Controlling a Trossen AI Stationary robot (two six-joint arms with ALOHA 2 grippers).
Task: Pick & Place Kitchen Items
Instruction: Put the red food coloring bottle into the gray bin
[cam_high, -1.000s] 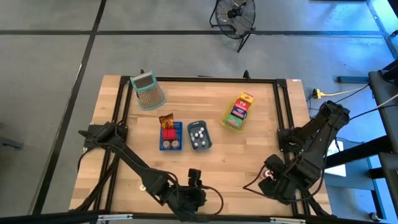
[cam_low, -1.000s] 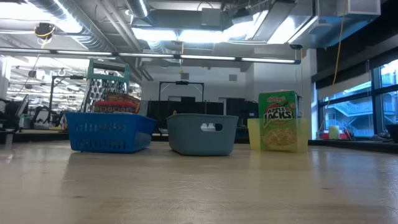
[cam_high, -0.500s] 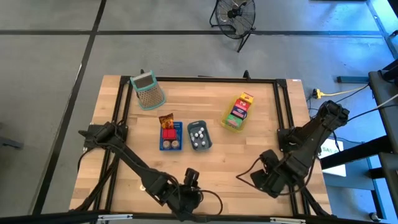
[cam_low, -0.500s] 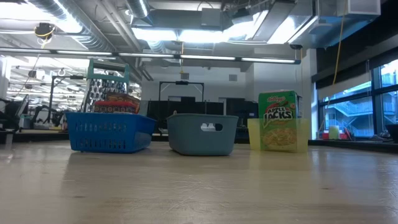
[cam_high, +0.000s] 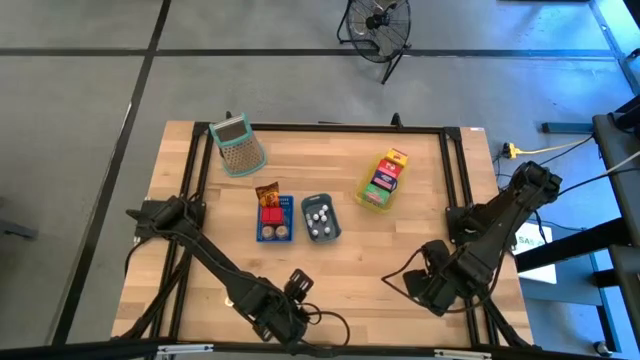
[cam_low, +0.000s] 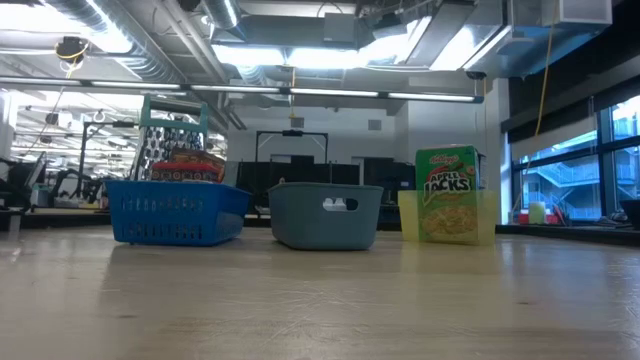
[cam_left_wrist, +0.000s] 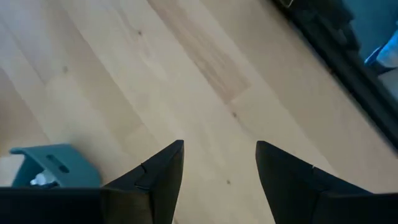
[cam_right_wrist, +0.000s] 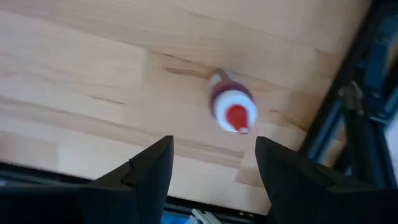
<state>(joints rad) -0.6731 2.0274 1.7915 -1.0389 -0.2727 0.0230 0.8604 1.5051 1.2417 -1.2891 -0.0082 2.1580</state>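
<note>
On the pale wooden table (cam_high: 330, 265) framed by black rails, the left gripper (cam_high: 296, 283) sits near the front edge at about six o'clock from the table's centre, its two dark fingers (cam_left_wrist: 158, 180) spread wide over bare wood and holding nothing; the right gripper (cam_high: 418, 284) hangs low at about four o'clock, close to the front right corner, its jaws likewise parted wide and empty; its wrist view looks down on a small bottle with a dark red body and a white-and-red cap (cam_right_wrist: 230, 107), which lies or stands on the wood beside the black rail, apart from the fingers (cam_right_wrist: 138, 177); in the high view this bottle is hidden under the arm. Near the centre, a blue slotted plastic tray (cam_high: 258, 228) holds a brown packet (cam_high: 267, 192), a red tin (cam_high: 271, 211) and small round jars (cam_high: 277, 232); just beside it at three o'clock a grey-blue plastic tray (cam_high: 330, 221) holds tiny white round pieces (cam_high: 317, 217); at two o'clock from the centre a clear yellow tray (cam_high: 366, 196) carries a row of little red, yellow, green and blue cartons (cam_high: 384, 176), one of which shows in the low view as an upright green cereal box (cam_low: 446, 194); at eleven o'clock, near the far left corner, stands a green-handled metal box grater. Beyond the far edge a black floor fan (cam_high: 378, 22) stands on the grey floor.
</note>
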